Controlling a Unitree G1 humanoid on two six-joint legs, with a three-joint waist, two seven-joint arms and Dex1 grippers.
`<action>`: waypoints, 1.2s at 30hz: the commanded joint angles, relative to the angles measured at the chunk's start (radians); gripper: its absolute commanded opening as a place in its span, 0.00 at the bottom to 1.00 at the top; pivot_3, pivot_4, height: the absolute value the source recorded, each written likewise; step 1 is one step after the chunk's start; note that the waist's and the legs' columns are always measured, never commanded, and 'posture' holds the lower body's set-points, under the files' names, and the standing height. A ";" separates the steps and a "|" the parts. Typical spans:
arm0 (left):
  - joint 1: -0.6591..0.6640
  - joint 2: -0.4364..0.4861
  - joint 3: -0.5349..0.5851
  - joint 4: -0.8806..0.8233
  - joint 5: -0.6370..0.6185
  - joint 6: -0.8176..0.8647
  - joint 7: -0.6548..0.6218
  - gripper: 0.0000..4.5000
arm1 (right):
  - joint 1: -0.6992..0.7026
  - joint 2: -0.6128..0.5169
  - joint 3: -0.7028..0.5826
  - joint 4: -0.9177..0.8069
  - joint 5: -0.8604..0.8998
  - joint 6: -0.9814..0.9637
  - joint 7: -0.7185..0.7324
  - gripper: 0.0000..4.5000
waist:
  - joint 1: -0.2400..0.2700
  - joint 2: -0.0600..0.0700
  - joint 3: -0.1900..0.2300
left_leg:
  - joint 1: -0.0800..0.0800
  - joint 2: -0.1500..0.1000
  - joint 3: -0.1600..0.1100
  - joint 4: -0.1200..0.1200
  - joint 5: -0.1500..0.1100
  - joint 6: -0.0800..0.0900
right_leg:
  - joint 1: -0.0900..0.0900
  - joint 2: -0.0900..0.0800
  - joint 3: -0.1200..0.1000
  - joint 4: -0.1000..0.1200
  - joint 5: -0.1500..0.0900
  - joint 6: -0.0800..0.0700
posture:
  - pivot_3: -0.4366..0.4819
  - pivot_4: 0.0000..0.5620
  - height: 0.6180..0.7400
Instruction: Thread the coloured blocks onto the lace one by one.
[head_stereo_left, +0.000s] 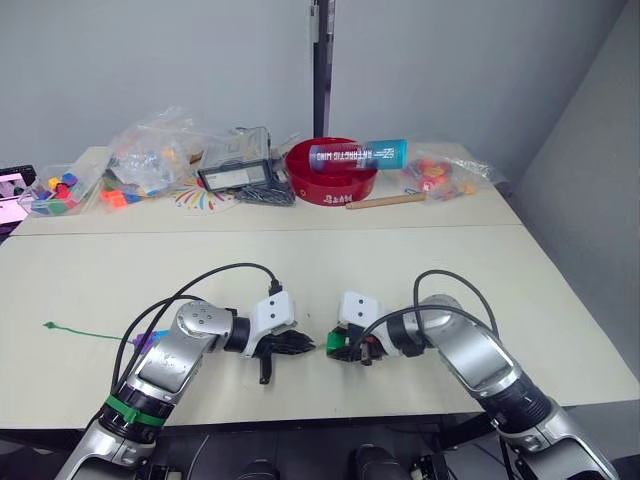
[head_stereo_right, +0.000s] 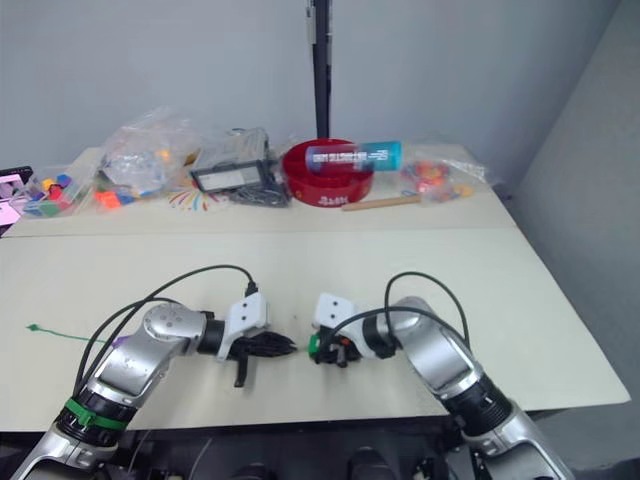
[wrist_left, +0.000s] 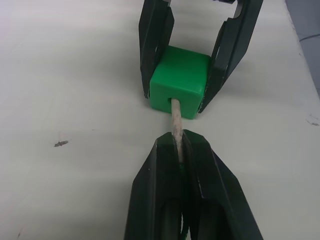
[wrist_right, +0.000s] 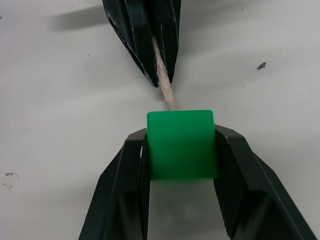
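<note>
Near the front edge of the cream table (head_stereo_left: 330, 265), at about 6 o'clock in the head view, meeting tip to tip: left gripper (head_stereo_left: 300, 344) and right gripper (head_stereo_left: 337, 347). Left gripper closed on the pale stiff tip (wrist_left: 175, 127) of the green lace (head_stereo_left: 95, 334), fingers (wrist_left: 160, 200) pinched tight around it. Right gripper clamped on a light green block (wrist_right: 181, 144), one finger on each side face. Tip already entering the hole in the block's face, seen clearly in the left wrist view; not possible to tell how deep. Rest of the lace running away toward 9 o'clock over the table, ending in a small knot (head_stereo_left: 48, 325). Just beside the left arm, a purple block (head_stereo_left: 145, 341) on the lace, partly hidden. At 12 o'clock, far side of the table: a red bowl (head_stereo_left: 325, 180) with a teal-capped tube (head_stereo_left: 357, 154) across it, and clear bags of toy pieces (head_stereo_left: 160, 150).
</note>
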 joint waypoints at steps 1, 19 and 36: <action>-0.028 -0.087 -0.103 -0.035 -0.029 -0.053 -0.022 0.00 | -0.041 0.090 0.097 -0.035 0.022 -0.018 -0.010 0.26 | 0.000 0.000 0.000 | 0.000 0.000 0.000 0.000 0.000 0.000 | 0.000 0.000 0.000 0.000 0.000 0.000 | 0.48 0.27 0.92; -0.047 -0.135 -0.070 -0.037 -0.014 -0.064 0.000 0.00 | -0.023 0.109 0.093 0.011 0.023 -0.048 -0.002 0.26 | -0.008 0.000 0.000 | -0.001 0.000 0.000 -0.001 0.000 0.000 | -0.002 0.000 0.000 0.000 0.000 0.000 | 0.48 0.27 0.92; -0.028 0.006 0.050 -0.092 -0.104 -0.055 -0.088 0.65 | -0.007 0.039 0.066 0.037 0.026 -0.067 0.030 0.26 | -0.019 0.000 0.000 | -0.005 0.000 0.000 -0.001 0.000 0.000 | -0.007 0.001 0.001 0.001 0.001 -0.002 | 0.48 0.27 0.92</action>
